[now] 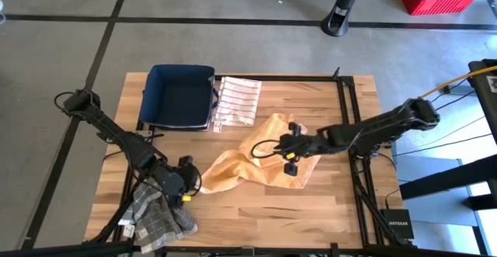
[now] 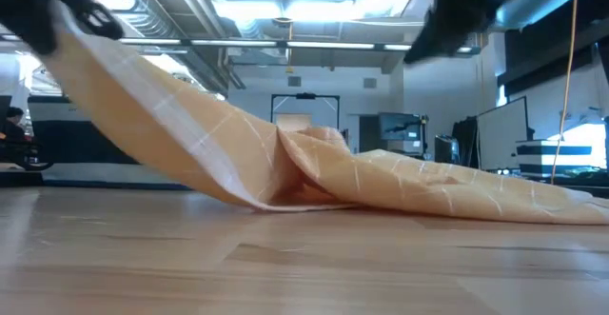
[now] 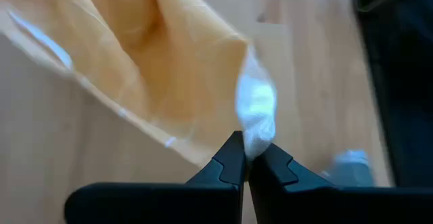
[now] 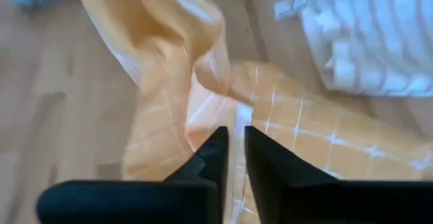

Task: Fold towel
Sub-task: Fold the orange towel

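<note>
An orange towel (image 1: pixel 260 164) with thin white lines lies crumpled in the middle of the wooden table, most of it resting on the boards (image 2: pixel 428 191). Its near-left end rises off the table (image 2: pixel 162 106) to my left gripper (image 3: pixel 247 158), which is shut on it. My right gripper (image 4: pixel 235 149) hovers over the towel's middle (image 4: pixel 270 126) with a narrow gap between its fingers and nothing in them. It shows as a dark shape high up in the low view (image 2: pixel 457 10). My left gripper pinches a corner of the orange towel (image 3: pixel 254 132) between its two fingertips, slanting down from the table's near-left side. The corner is lifted clear. From it the cloth slopes down, fairly straight, to the part that lies on the table (image 2: pixel 285 187).
A dark blue bin (image 1: pixel 180 95) stands at the far left, with a folded white striped towel (image 1: pixel 237 102) beside it. A grey plaid cloth (image 1: pixel 159 218) lies at the near-left corner. A black frame rail (image 1: pixel 345 133) runs along the table's right side.
</note>
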Tool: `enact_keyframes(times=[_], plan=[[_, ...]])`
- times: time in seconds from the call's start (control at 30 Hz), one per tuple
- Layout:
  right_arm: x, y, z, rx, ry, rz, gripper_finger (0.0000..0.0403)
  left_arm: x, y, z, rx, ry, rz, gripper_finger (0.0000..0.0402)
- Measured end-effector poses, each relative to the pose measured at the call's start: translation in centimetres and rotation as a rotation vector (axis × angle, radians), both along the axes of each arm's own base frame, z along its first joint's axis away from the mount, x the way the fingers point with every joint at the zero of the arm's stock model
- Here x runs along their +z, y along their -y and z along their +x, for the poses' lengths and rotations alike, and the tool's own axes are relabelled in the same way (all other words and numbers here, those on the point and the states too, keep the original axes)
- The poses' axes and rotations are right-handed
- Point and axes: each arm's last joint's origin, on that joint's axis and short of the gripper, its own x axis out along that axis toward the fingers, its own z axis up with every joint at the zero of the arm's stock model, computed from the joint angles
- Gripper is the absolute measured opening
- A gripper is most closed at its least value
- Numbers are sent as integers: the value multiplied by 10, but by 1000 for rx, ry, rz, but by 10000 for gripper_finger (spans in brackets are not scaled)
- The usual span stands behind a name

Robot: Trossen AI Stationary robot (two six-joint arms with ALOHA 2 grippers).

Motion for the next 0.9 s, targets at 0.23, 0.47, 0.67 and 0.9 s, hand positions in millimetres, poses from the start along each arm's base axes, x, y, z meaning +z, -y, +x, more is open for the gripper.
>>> enact_keyframes(times=[0.23,0.47,0.67,0.9], plan=[[-64,1,37,61,-26,-110,131,-1,8,-8,-22,-26,-6,5],[-105,22,59,93,-80,-142,155,-1,7,-7,-5,-13,9,5],[-111,27,65,196,-57,-38,156,-1,6,-6,10,-14,4,5],[-119,29,64,206,-106,-58,156,-2,5,-7,21,-27,5,5]])
